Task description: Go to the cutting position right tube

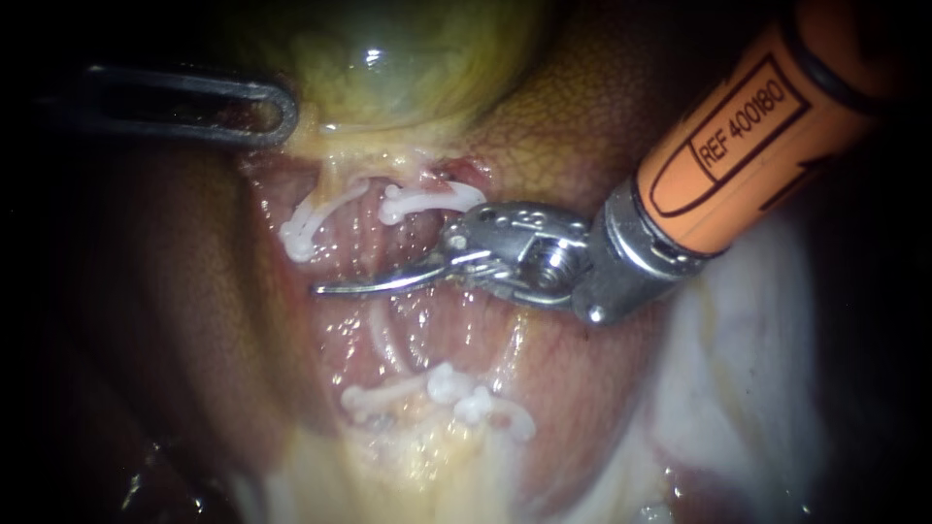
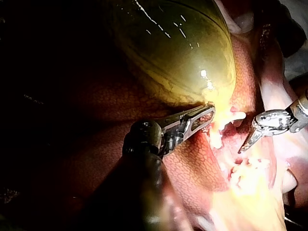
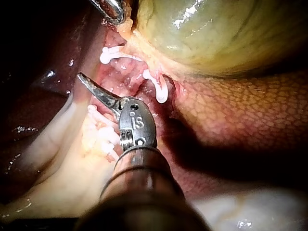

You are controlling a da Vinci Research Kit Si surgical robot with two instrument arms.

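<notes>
The right tube [image 1: 442,325] runs as a glossy pink strand from the upper right clip [image 1: 427,201] down to the lower clips [image 1: 456,398], below the gallbladder [image 1: 388,58]. Its edges are hard to tell from the wet tissue around it.

The right instrument [image 1: 325,287] comes in from the upper right. Its thin curved blades lie together and hold nothing. They reach crosswise over the tube, between the upper and lower clips. The tip ends past the left tube [image 1: 374,335], below the upper left clip [image 1: 301,233]. Whether the blades touch the right tube cannot be told, and they hide the stretch beneath them.

The left instrument [image 1: 277,112] has its jaws clamped on the gallbladder's lower edge. In the endoscope view only its upper, slotted jaw shows, and its shaft fades into the dark. In the right wrist view the instrument's own wrist covers part of the lower clips. The liver [image 1: 573,116], mottled brown, lies around the site.
</notes>
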